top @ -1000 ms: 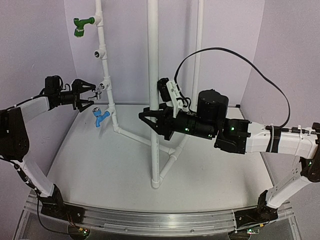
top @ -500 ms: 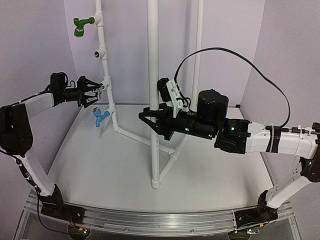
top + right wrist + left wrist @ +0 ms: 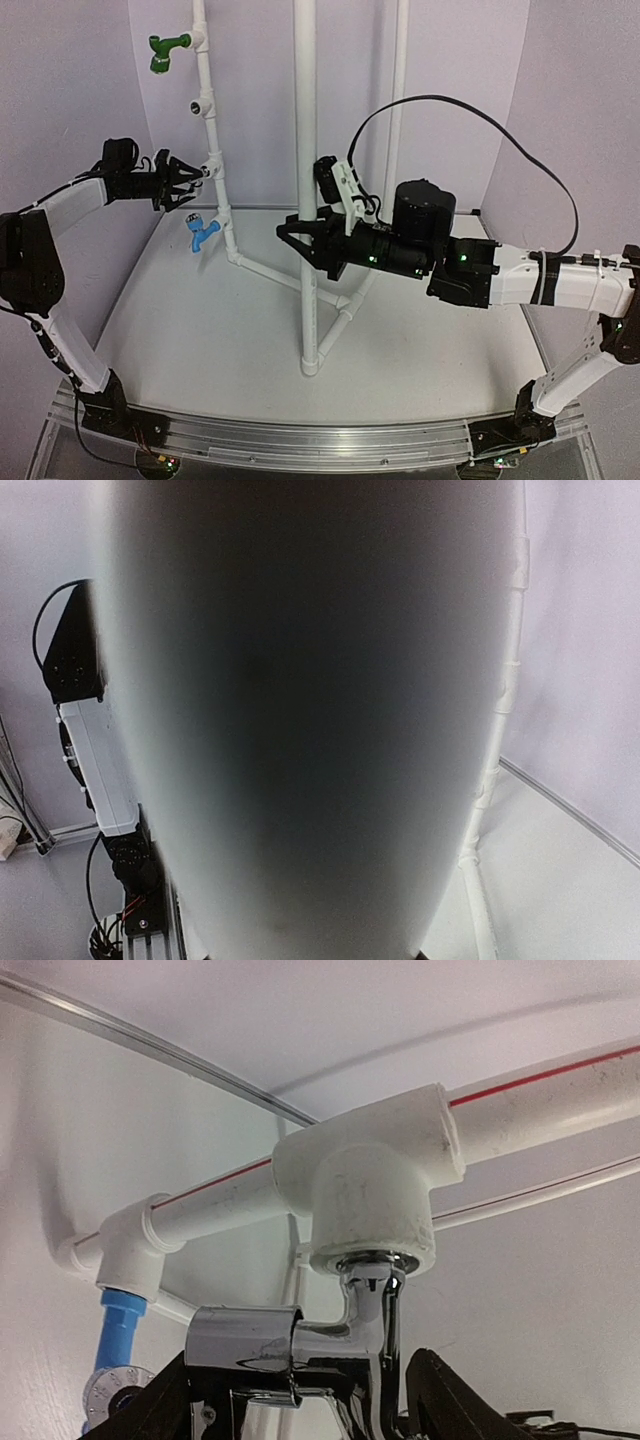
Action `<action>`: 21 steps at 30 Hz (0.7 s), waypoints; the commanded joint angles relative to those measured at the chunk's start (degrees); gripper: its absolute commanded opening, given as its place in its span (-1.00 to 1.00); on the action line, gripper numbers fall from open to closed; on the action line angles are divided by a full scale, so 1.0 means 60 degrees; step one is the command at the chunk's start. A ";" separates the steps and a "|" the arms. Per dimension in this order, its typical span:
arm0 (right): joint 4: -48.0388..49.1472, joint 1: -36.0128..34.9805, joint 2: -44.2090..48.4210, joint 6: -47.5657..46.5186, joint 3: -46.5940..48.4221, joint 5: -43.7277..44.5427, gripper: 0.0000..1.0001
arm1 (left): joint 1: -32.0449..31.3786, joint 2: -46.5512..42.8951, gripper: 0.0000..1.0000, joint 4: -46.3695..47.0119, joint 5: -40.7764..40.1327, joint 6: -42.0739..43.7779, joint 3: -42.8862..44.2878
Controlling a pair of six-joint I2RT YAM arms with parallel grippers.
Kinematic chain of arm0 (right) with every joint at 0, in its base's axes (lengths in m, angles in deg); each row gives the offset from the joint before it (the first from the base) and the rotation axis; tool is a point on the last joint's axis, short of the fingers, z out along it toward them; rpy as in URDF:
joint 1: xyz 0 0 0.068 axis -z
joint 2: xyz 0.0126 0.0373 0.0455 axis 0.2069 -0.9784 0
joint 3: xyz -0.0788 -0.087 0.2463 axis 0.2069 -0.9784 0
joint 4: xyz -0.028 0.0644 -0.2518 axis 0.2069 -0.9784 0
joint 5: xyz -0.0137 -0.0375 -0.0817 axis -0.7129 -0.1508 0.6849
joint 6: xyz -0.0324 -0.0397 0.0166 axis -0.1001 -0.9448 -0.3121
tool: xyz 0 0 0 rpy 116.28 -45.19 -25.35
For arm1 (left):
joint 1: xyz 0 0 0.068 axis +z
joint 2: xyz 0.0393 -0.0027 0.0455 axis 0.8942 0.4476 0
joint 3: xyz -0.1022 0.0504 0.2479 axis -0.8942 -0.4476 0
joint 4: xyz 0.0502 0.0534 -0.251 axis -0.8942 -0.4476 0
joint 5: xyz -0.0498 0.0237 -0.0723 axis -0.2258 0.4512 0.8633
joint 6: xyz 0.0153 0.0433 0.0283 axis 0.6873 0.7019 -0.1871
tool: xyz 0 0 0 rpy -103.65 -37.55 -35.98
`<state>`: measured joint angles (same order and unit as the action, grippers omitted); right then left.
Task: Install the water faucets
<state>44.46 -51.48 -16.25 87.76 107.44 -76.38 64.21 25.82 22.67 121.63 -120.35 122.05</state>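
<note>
The chrome faucet (image 3: 350,1335) is between my left gripper's (image 3: 300,1400) fingers, its inlet end at the mouth of a white tee fitting (image 3: 370,1190) on the thin pipe. In the top view the left gripper (image 3: 190,182) holds this faucet (image 3: 203,173) against the tee at the back left. The blue faucet (image 3: 203,233) sits in the tee just below, and also shows in the left wrist view (image 3: 118,1330). A green faucet (image 3: 166,50) sits high on the same pipe. My right gripper (image 3: 308,248) is shut around the thick upright pipe (image 3: 306,120), which fills the right wrist view (image 3: 300,720).
An open tee fitting (image 3: 200,103) sits on the thin pipe between the green and chrome faucets. Thin pipes slope down to the upright pipe's foot (image 3: 312,365). A second thin pipe (image 3: 398,80) rises behind. Purple walls close in on both sides.
My left gripper has moved right with the chrome faucet, bringing it up to the tee fitting. The right arm has not moved.
</note>
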 commanded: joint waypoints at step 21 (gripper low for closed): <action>-0.0119 0.0032 -0.0297 0.0916 0.0215 -0.0165 -1.00 | -0.5306 -0.1395 -0.36 -0.2986 -1.4227 0.9490 0.1692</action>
<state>44.22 -51.37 -16.25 87.66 107.44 -76.39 43.16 19.65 5.03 58.17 -76.78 129.30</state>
